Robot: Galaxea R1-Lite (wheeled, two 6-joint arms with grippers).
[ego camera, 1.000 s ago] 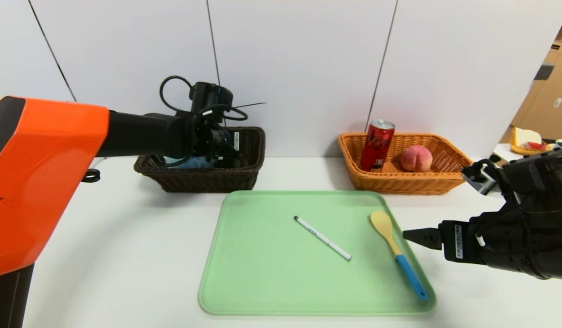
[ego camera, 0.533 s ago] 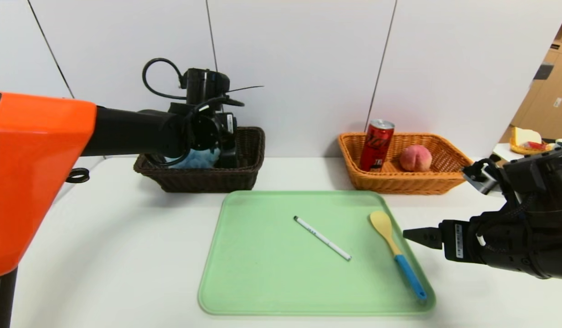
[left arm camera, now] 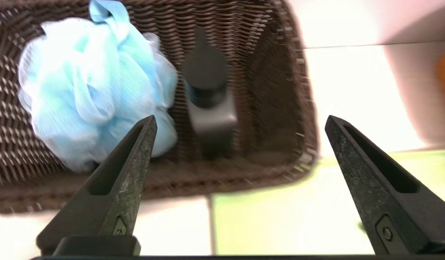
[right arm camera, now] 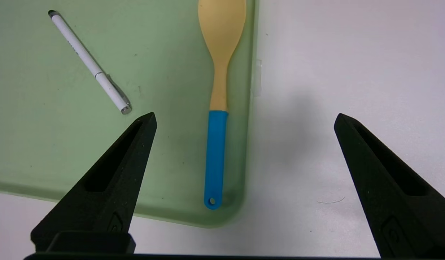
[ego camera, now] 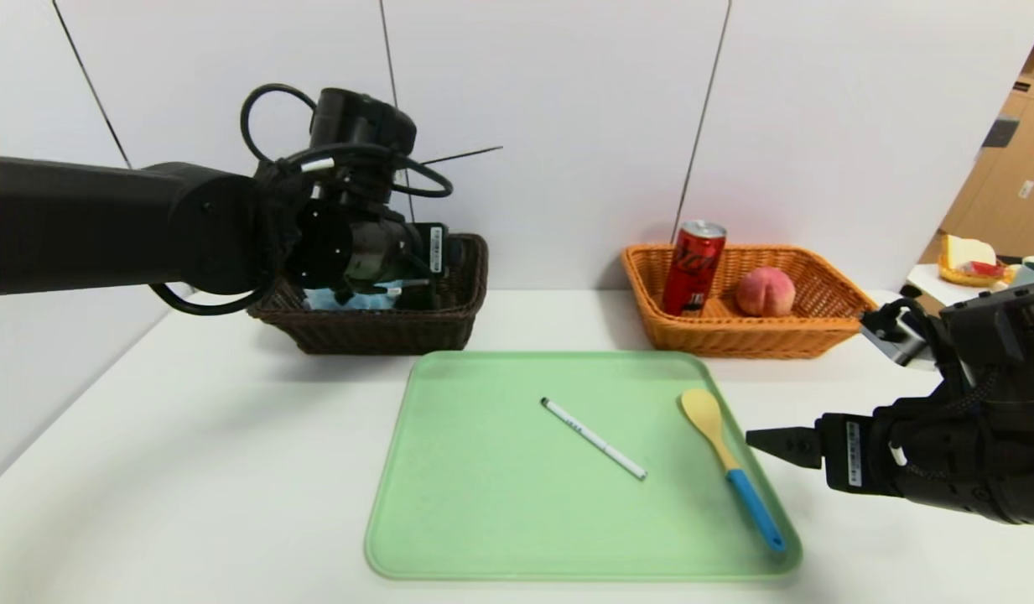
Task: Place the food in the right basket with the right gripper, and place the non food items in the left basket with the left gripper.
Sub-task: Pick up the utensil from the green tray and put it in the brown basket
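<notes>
In the upper left of the head view, the left gripper [left arm camera: 240, 121] hangs over the dark basket [ego camera: 382, 331] with its fingers spread wide and empty; the pouf [left arm camera: 92, 90] and the bottle [left arm camera: 209, 97] lie side by side inside. At the upper right, the can [ego camera: 693, 267] and peach [ego camera: 765, 291] sit in the tan basket [ego camera: 827, 323]. On the green tray [ego camera: 483, 503] at lower centre lie the pen [ego camera: 594, 439] and, near its right rim, the spoon [ego camera: 730, 466], with the right gripper [right arm camera: 244, 119] just beside that rim, fingers spread and empty.
</notes>
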